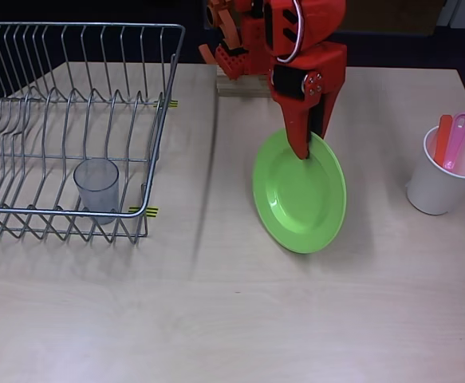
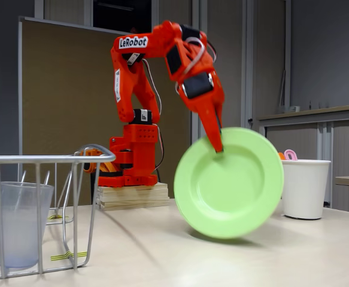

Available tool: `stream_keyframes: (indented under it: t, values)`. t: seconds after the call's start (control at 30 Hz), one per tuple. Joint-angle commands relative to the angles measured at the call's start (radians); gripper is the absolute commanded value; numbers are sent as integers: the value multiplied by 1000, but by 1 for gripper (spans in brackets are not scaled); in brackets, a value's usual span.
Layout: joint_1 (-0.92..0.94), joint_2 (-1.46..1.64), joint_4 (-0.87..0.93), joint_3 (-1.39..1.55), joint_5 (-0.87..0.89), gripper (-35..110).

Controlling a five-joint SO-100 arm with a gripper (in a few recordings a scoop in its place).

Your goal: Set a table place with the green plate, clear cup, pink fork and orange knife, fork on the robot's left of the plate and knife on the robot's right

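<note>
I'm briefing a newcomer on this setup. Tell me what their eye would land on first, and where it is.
The green plate stands out, held tilted on edge above the table by the gripper pinching its top rim. The clear cup stands in the wire dish rack at left; the pink fork and orange knife poke from the white cup at right.

Overhead view: cup [image 1: 96,185] in rack [image 1: 72,128] at left, plate [image 1: 300,195] mid-table [image 1: 232,319] hanging tilted from gripper [image 1: 301,152], fork [image 1: 458,140] and knife [image 1: 443,140] in paper cup [image 1: 443,179] at right.
</note>
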Motion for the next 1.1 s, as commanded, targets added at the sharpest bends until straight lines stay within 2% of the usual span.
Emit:
stream_keyframes:
  t: [0.0, 0.33, 0.57, 1.07]
  values:
    - [-43, -28, -64, 43, 91, 0]
    - [-103, -161, -305, 242, 304, 2]
    - [-95, -187, -365, 334, 377, 2]
    - [69, -328, -483, 325, 176, 2]
